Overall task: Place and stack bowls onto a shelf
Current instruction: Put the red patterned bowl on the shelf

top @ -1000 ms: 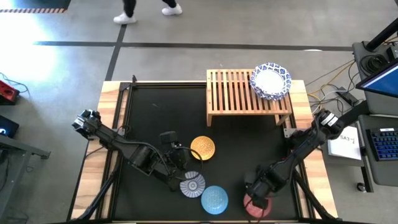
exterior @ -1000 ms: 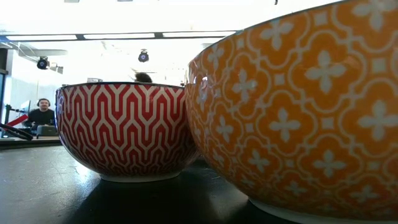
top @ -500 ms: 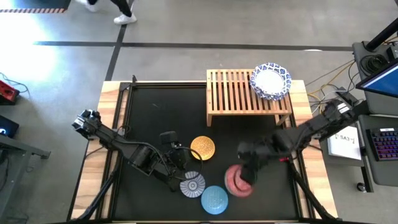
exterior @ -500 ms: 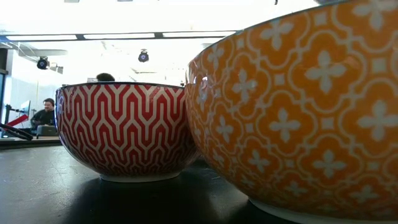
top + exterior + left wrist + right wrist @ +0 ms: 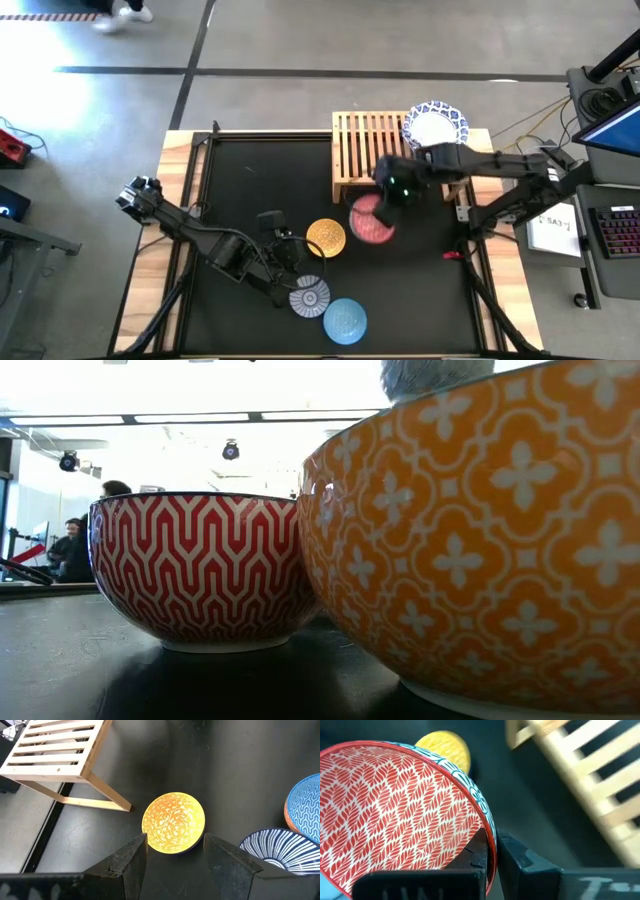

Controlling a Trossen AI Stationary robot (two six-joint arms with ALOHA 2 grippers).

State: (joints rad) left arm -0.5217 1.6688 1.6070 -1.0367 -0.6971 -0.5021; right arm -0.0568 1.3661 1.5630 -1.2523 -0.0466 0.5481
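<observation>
My right gripper (image 5: 386, 204) (image 5: 492, 852) is shut on the red bowl (image 5: 372, 218) (image 5: 395, 805) just in front of the shelf (image 5: 385, 155), a wooden slat rack at the table's far side. The white, blue-rimmed bowls (image 5: 435, 128) sit stacked on the shelf's right end. The mustard yellow bowl (image 5: 326, 238) (image 5: 173, 822), the grey-blue patterned bowl (image 5: 309, 297) and the light blue bowl (image 5: 345, 320) stand on the table. My left gripper (image 5: 288, 254) (image 5: 175, 838) hovers open just left of the yellow bowl, touching nothing. My right gripper holds the red bowl by its rim (image 5: 489, 834), one finger (image 5: 479, 851) inside the bowl and the other finger (image 5: 517, 857) outside its wall. The bowl is lifted clear of the table and tilted, its hollow facing up and toward the wrist camera.
The low view shows two bowls close up from the side, one with a red zigzag wall (image 5: 205, 565), one with an orange wall (image 5: 480, 530). The shelf's left and middle slats (image 5: 365, 140) are bare. People move in the room behind the table.
My right gripper has carried the red bowl from the table's near right corner up and toward the far edge and somewhat left, to the front of the shelf. The bowl is lifted clear. The left arm and the other bowls have stayed still.
</observation>
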